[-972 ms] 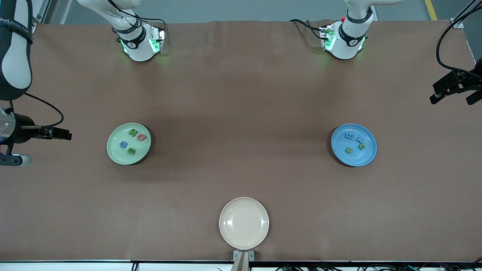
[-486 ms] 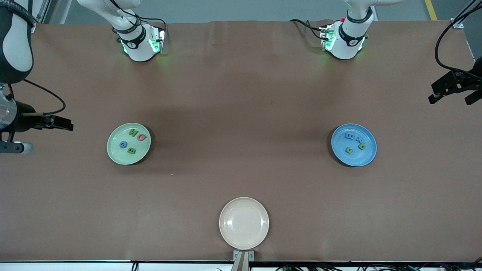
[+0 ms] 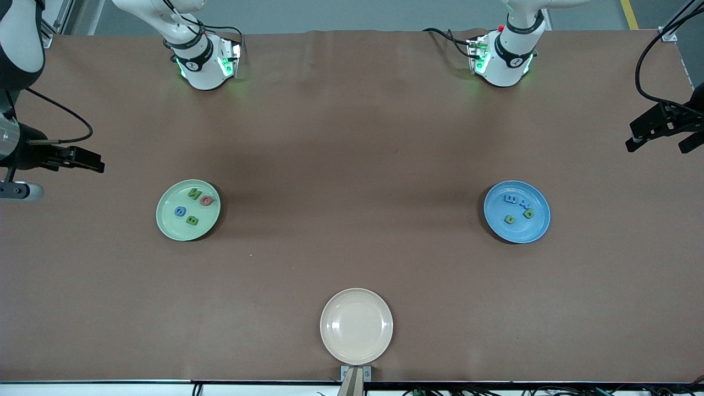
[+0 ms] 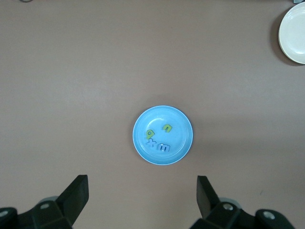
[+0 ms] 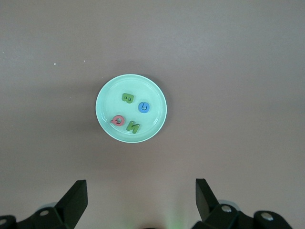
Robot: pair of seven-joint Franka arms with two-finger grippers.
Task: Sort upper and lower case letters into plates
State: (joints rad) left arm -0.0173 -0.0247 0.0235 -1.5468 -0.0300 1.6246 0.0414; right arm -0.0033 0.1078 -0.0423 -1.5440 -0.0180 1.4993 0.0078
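While lying small and hard to read in pale green plate (image 3: 165, 220) and blue plate (image 3: 536, 225), showing letters (image 5: 130, 110) sorted, with right gripper (image 3: 88, 159) and left gripper (image 3: 663, 135) hanging agape, partly cropped.

You have a cream-beige plate (image 3: 356, 326) lying bare on the brown worktop (image 3: 352, 137), midway between the two ends and at the edge nearest the front camera. Just below it, a small metal bracket (image 3: 355, 373) sits on the worktop's rim.
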